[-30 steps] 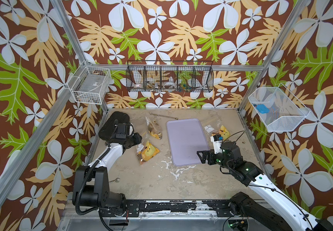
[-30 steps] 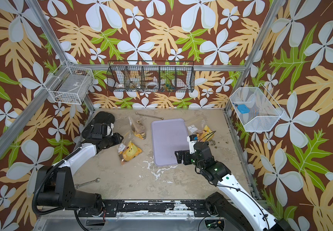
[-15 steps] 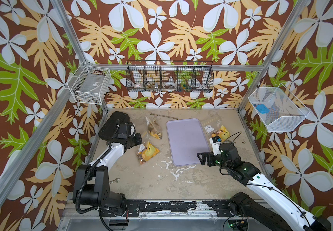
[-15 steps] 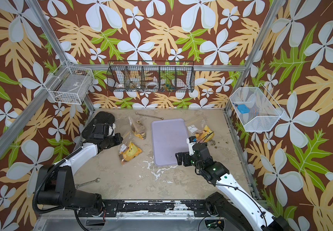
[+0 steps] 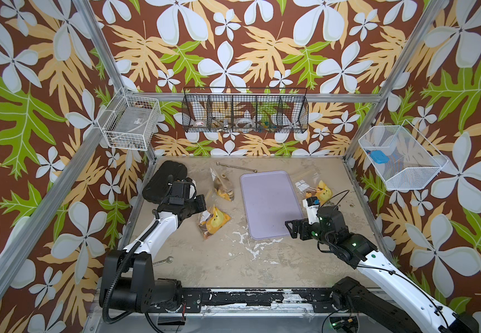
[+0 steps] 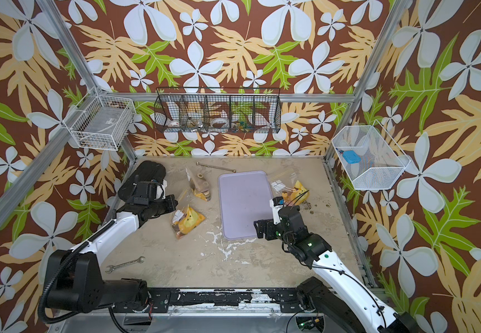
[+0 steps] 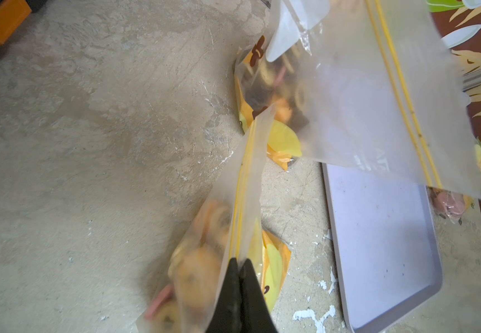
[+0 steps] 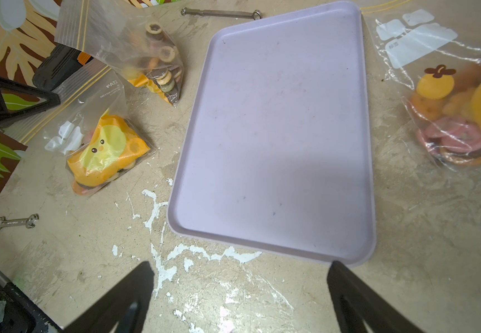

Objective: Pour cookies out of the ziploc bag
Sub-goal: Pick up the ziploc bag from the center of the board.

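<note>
L jaws now tight on bag edge, cookies inside blurry

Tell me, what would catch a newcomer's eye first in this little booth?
The loud flower-and-leaf wallpaper covers every wall. A lilac tray lies in the middle of the table, with bags of cookies beside it. The left gripper is pinched shut on the duck-print ziploc bag left of the tray; the right gripper hangs open at the tray's near edge.

Lilac tray, yellow-orange chick-print bag — brown floral walls, beige table
</note>
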`<act>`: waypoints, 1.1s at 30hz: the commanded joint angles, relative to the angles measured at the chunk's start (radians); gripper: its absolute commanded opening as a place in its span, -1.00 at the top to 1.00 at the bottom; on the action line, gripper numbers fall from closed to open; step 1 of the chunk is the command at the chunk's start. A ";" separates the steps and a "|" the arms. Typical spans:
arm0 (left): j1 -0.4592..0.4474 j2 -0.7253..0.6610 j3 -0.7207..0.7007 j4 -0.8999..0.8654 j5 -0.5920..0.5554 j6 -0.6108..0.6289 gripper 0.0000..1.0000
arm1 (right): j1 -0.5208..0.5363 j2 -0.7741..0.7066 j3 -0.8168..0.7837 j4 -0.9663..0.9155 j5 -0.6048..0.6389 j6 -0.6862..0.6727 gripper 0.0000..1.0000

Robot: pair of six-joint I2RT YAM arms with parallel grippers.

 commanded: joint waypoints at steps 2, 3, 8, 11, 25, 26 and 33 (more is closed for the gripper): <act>-0.018 -0.078 -0.041 -0.054 0.008 0.010 1.00 | 0.002 0.011 0.003 0.004 -0.016 -0.009 -0.93; -0.021 -0.097 -0.053 -0.062 0.004 0.008 1.00 | 0.001 0.016 0.003 0.004 -0.019 -0.009 -0.94; -0.034 -0.170 -0.060 -0.087 0.003 -0.010 1.00 | 0.001 0.047 0.003 0.018 -0.046 -0.016 -0.99; -0.034 -0.171 -0.026 -0.106 -0.003 -0.012 1.00 | 0.001 0.072 0.010 0.019 -0.052 -0.017 -0.99; -0.043 -0.201 0.139 -0.109 0.015 -0.038 1.00 | 0.001 0.099 0.003 0.015 -0.053 -0.024 -1.00; -0.053 -0.218 0.128 -0.101 0.036 -0.052 1.00 | 0.001 0.101 -0.001 0.020 -0.053 -0.023 -0.99; -0.242 -0.331 -0.131 0.061 0.069 -0.218 1.00 | 0.002 0.154 -0.037 0.079 -0.076 -0.019 -1.00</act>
